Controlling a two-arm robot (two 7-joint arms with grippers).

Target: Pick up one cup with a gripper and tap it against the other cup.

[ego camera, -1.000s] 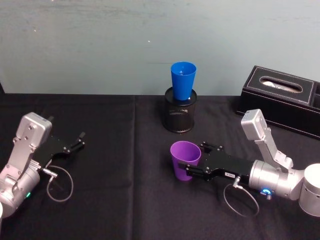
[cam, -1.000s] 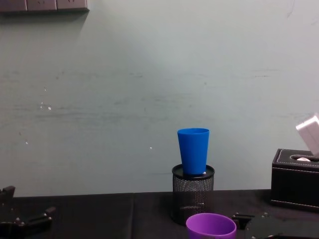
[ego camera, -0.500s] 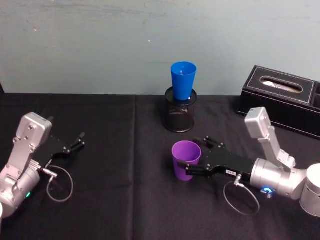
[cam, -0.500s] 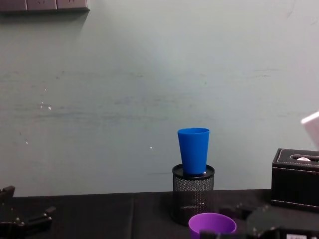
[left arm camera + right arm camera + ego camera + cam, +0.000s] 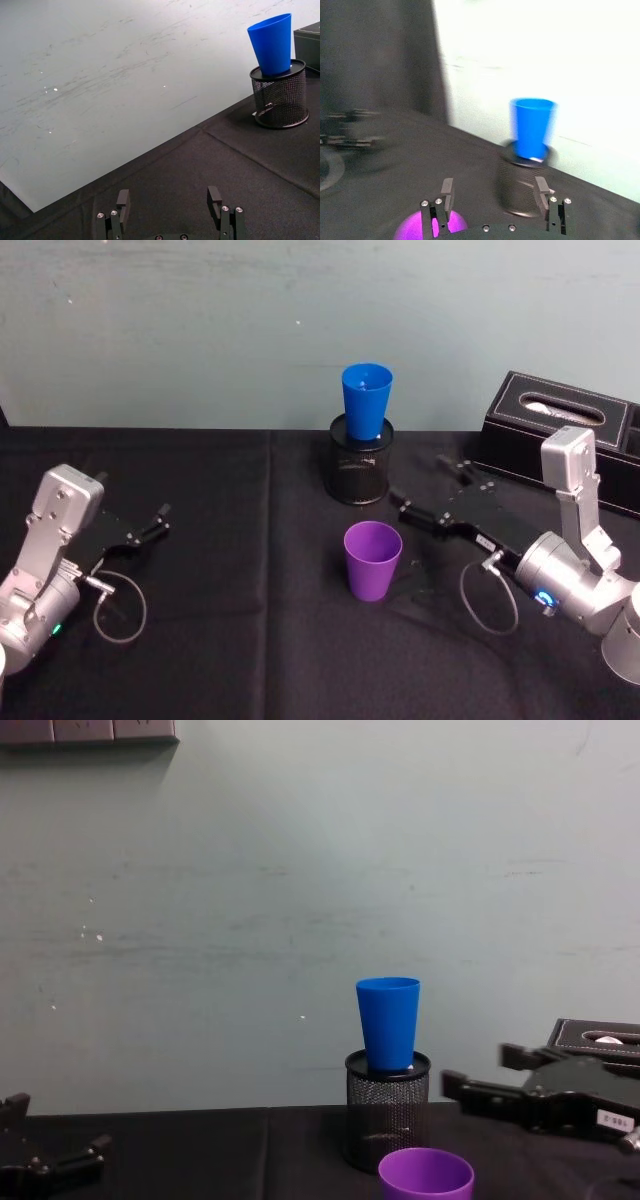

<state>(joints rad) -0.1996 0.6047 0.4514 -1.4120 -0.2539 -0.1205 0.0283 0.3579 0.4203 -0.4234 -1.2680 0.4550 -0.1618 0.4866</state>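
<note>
The purple cup (image 5: 372, 560) stands upright on the black table, and nothing touches it. Its rim also shows in the chest view (image 5: 425, 1175). The blue cup (image 5: 366, 400) sits on top of a black mesh pen holder (image 5: 360, 472) just behind it. My right gripper (image 5: 418, 480) is open and hovers to the right of the holder, apart from both cups. In the right wrist view the open gripper (image 5: 494, 192) points at the blue cup (image 5: 532, 127), with the purple cup (image 5: 427, 227) low beside one finger. My left gripper (image 5: 155, 520) rests open at the far left.
A black tissue box (image 5: 565, 430) stands at the back right, close behind the right arm. Loose cables loop beside each arm on the black cloth. A pale wall rises directly behind the table.
The right gripper has let go of the purple cup and moved up and back to the right. The cup stays standing on the table. The left arm has not moved.
</note>
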